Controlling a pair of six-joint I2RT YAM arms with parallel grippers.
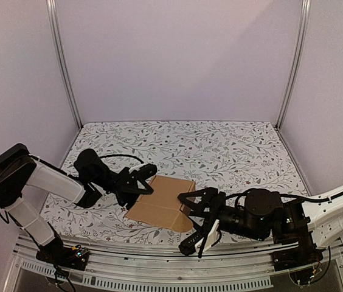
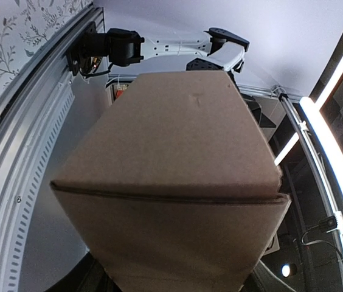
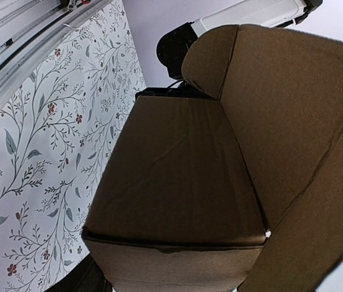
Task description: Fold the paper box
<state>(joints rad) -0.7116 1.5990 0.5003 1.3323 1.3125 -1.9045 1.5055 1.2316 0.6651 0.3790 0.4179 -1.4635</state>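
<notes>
Overhead view; both wrists near paper box [image 1: 162, 204]

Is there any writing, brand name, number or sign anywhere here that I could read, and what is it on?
None: no readable text in any of the three views.
The paper box is plain brown cardboard with no print.
The table cover carries only a leaf-and-flower pattern.
The left arm and the right arm show no legible label.

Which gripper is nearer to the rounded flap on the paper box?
Right. The right gripper sits at the paper box's near-right edge, beside the rounded flap. The left gripper is at the opposite, far-left edge, across the box from the flap.
</notes>
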